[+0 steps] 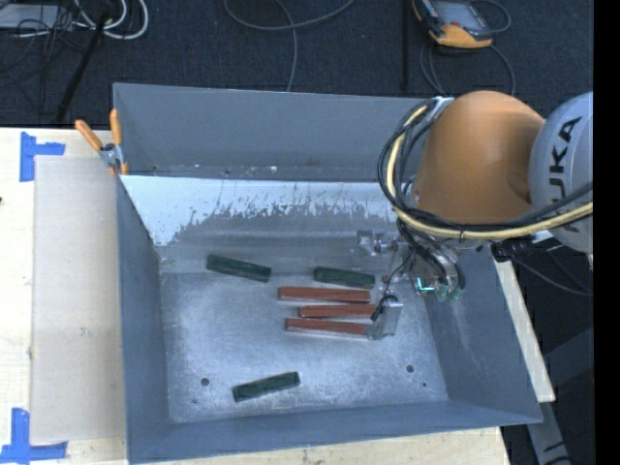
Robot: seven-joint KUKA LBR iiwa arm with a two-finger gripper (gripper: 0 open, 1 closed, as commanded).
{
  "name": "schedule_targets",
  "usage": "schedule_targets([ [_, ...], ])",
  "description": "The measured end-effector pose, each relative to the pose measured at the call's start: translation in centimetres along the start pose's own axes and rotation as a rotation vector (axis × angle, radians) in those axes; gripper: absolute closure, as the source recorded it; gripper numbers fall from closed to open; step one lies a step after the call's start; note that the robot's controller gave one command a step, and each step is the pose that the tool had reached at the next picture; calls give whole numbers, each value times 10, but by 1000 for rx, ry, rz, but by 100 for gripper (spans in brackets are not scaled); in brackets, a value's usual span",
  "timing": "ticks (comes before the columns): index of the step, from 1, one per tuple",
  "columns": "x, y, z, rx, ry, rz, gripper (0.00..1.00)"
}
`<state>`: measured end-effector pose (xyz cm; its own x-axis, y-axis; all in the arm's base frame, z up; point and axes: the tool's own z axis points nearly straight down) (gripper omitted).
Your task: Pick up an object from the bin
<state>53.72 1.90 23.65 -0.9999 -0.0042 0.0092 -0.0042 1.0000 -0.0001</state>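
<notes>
Floor [310,56]: dark carpet. Loose cables [260,10] looped across it; small orange device [453,22] upper right.

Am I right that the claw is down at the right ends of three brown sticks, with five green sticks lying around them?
Not quite: the camera view shows three green sticks, not five. The claw is indeed down at the right ends of the three brown sticks.
</notes>
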Motion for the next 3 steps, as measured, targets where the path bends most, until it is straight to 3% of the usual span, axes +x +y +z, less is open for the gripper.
schedule_targets([
  [1, -39, -9, 168, 0, -11, -224, 0],
  [2, -42, -9, 162, 0, -19, -221, 100],
  [3, -17, -56, 3, 5, -15, -534, 100],
])
